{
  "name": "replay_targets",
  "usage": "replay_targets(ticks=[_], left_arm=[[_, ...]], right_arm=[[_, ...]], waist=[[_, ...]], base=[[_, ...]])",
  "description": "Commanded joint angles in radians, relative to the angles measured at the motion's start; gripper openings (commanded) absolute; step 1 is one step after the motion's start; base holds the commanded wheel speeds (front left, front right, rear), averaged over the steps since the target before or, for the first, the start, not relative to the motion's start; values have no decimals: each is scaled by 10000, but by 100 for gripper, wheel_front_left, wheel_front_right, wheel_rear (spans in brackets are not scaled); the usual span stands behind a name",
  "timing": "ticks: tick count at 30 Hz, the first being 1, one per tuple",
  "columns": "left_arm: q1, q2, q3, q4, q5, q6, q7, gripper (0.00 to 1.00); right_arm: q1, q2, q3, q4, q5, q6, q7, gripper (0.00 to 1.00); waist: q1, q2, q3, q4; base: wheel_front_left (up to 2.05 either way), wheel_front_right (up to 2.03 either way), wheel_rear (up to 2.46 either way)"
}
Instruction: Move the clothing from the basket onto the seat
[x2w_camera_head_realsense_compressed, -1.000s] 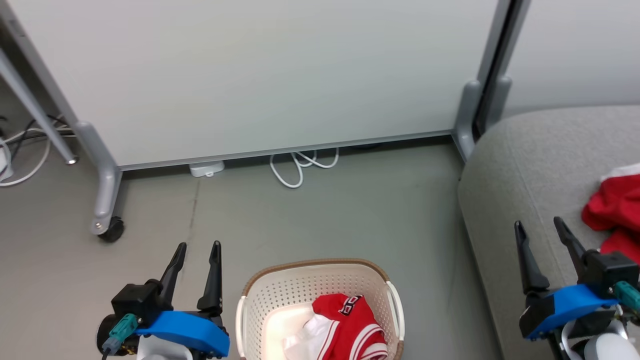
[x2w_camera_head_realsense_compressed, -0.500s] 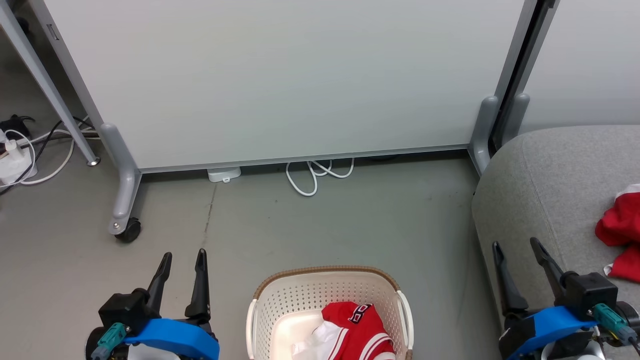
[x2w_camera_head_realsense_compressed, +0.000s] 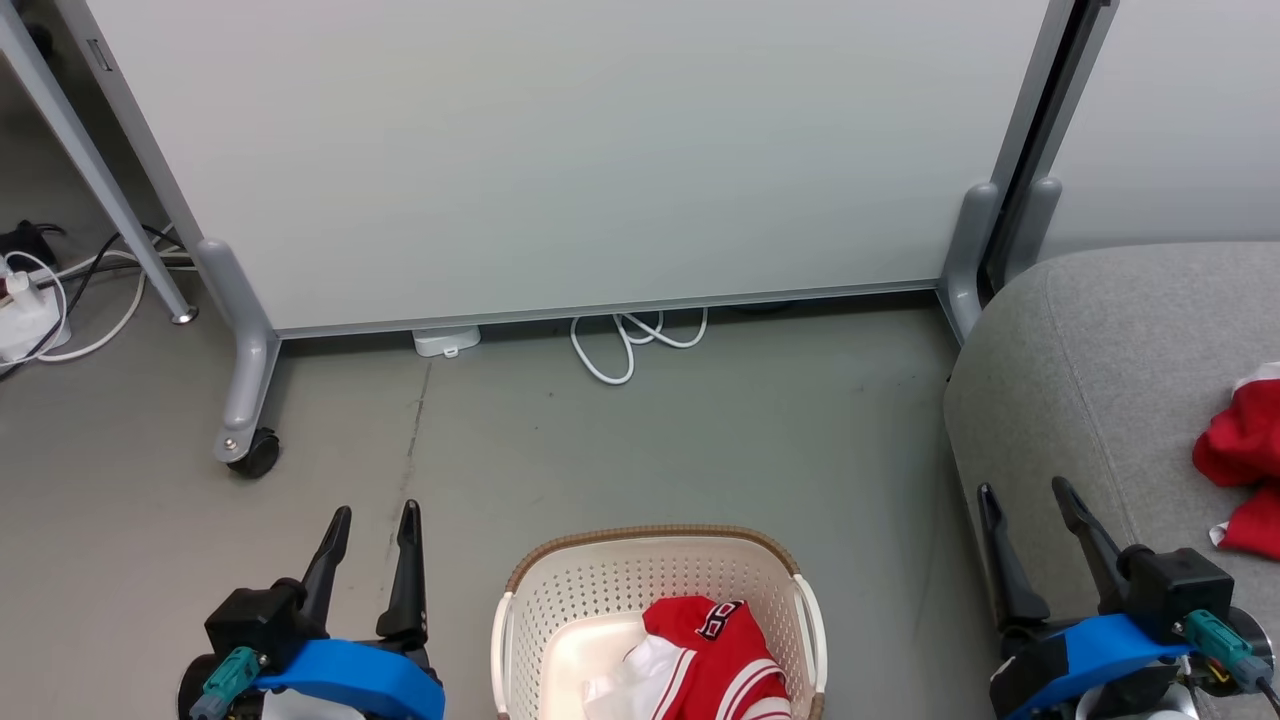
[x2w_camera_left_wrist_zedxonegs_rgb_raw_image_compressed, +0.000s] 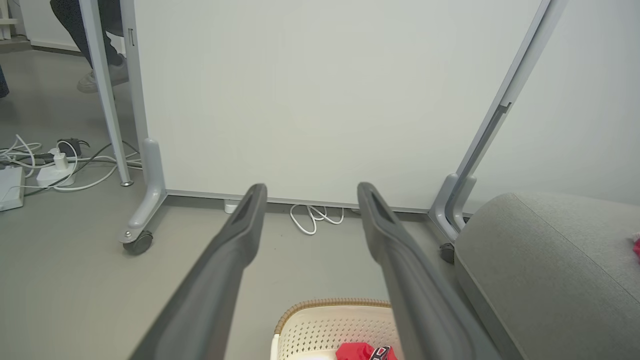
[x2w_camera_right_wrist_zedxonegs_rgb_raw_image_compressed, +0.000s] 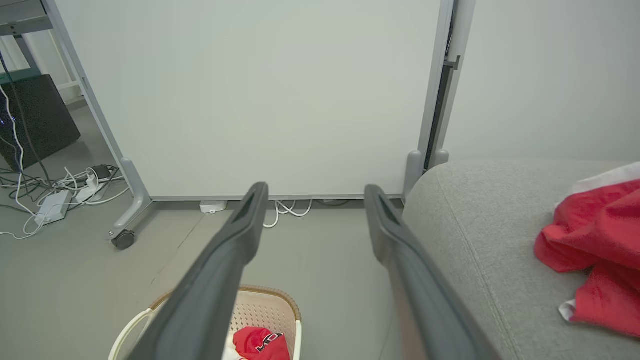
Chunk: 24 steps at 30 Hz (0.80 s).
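One red garment (x2w_camera_head_realsense_compressed: 715, 660) lies crumpled in the basket (x2w_camera_head_realsense_compressed: 600, 585) on the floor (x2w_camera_head_realsense_compressed: 700, 430), its black-and-white patch facing up. A second garment (x2w_camera_head_realsense_compressed: 1235, 455), also red, lies on the seat (x2w_camera_head_realsense_compressed: 1080, 360), well apart from the basket and to its right. The left gripper (x2w_camera_head_realsense_compressed: 375, 510) hangs above the floor just left of the basket, jaws released and holding nothing. The right gripper (x2w_camera_head_realsense_compressed: 1022, 487) hangs by the seat's left edge, jaws likewise spread wide and empty. Behind the basket stands a white panel (x2w_camera_head_realsense_compressed: 600, 150) on a wheeled frame, with a white cable (x2w_camera_head_realsense_compressed: 625, 345) coiled at its foot.
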Motion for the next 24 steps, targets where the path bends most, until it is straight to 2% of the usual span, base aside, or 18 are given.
replay_targets(ticks=[1, 8, 12, 18, 24], left_arm=[[54, 2, -31, -16, 24, -27, -30, 100], [-114, 49, -177, 76, -58, -27, -30, 100], [-468, 107, -643, 245, 45, -27, -30, 100], [-1233, 230, -1461, 755, -47, -27, -30, 100], [-2370, 392, -2421, 1476, -224, -27, -30, 100]], right_arm=[[-57, 27, 47, 44, 97, 1, -81, 100], [-309, 29, 293, 83, 268, 1, -135, 100], [-594, 28, 474, 6, 255, 1, -159, 100], [-1221, 26, 862, -71, 298, 1, -265, 100], [-2063, 24, 1174, -235, 460, 1, -492, 100]], waist=[[0, -1, 33, -20], [0, -1, 325, -139], [0, -1, 782, -270], [0, -1, 1795, -732], [0, -1, 3375, -1443]], base=[[0, 0, 0], [0, 0, 0], [0, 0, 0], [0, 0, 0], [0, 0, 0]])
